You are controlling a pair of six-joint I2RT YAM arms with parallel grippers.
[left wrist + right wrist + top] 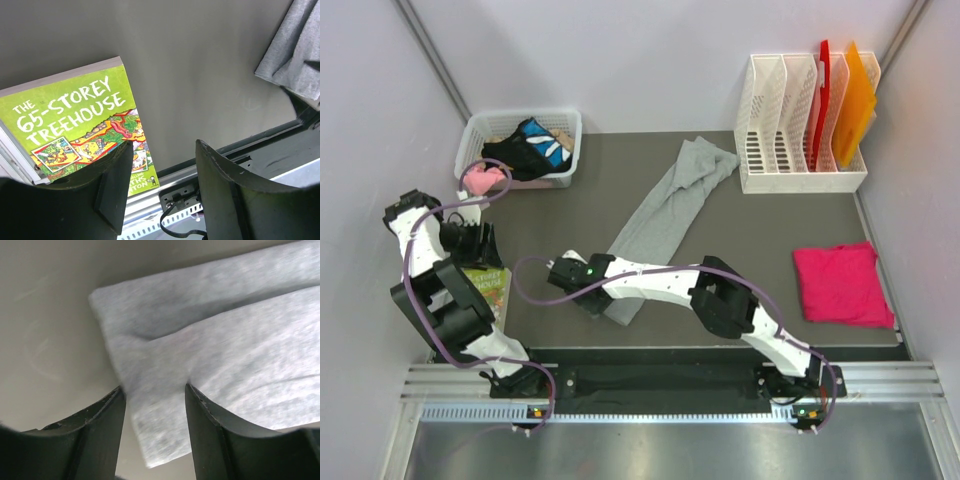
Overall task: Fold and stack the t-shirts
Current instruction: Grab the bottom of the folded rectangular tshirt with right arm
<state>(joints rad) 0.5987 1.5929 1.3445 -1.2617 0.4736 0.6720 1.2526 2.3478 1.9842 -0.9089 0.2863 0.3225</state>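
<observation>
Cloth of the long, rumpled light heather-grey t-shirt (667,208) stretches diagonally from far right to near left, ending between the open fingers (100,430) of the right hand (154,390).

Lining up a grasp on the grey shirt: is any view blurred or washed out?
Right wrist: the grey shirt is smeared and soft, and the table beside it looks washed pale. Left wrist: the book title is crisp, no blur. Top external: even light, sharp.

left gripper (164,146) parted | green book (75,125) left | grey t-shirt (295,50) upper-right
</observation>
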